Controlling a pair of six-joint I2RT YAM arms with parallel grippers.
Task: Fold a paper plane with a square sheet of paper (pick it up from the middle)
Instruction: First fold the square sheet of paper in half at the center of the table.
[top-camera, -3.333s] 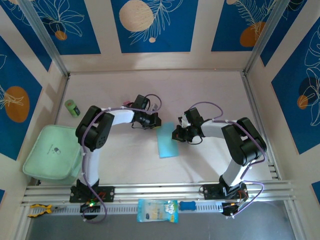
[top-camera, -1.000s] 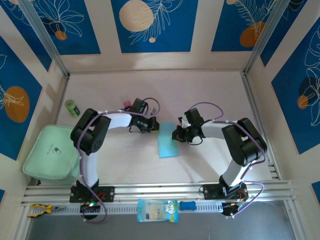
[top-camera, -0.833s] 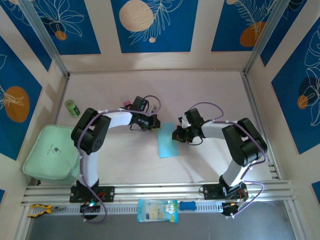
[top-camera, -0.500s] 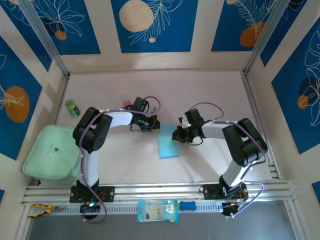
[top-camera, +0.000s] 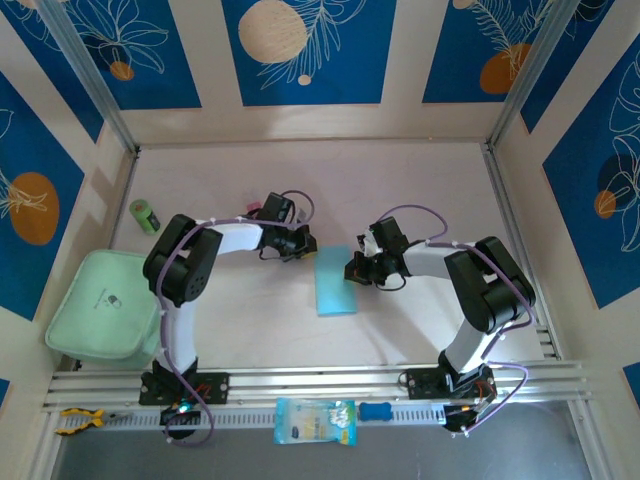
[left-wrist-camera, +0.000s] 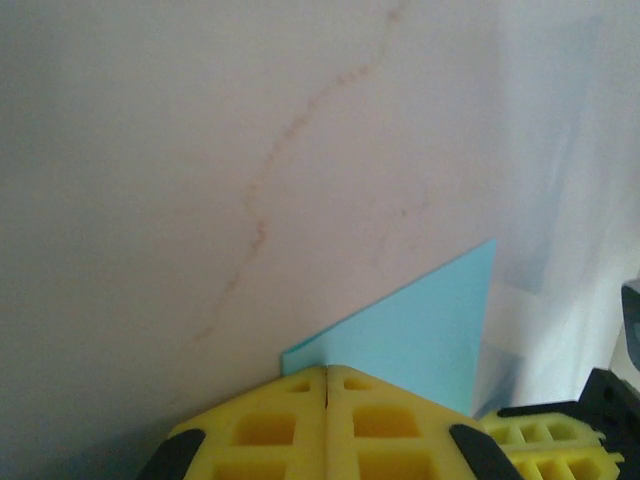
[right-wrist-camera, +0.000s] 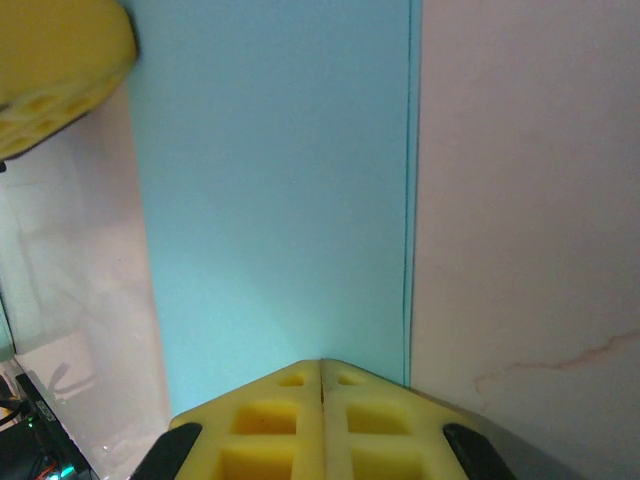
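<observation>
Barely anything shifts: left arm resettles a touch, paper stays put. Pads of left gripper (left-wrist-camera: 327, 370) pressed together, tips at the sheet's corner; right gripper (right-wrist-camera: 321, 363) likewise closed, tips over its long edge. Between them the square sheet of paper (top-camera: 335, 283) lies flat on the table (top-camera: 420, 190), folded to a narrow strip. I judge nose and wing folds remain.

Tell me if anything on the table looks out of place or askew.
Nothing spilled or damaged. The folded paper lies slightly askew, and a printed packet sits on the front rail, off the table.
</observation>
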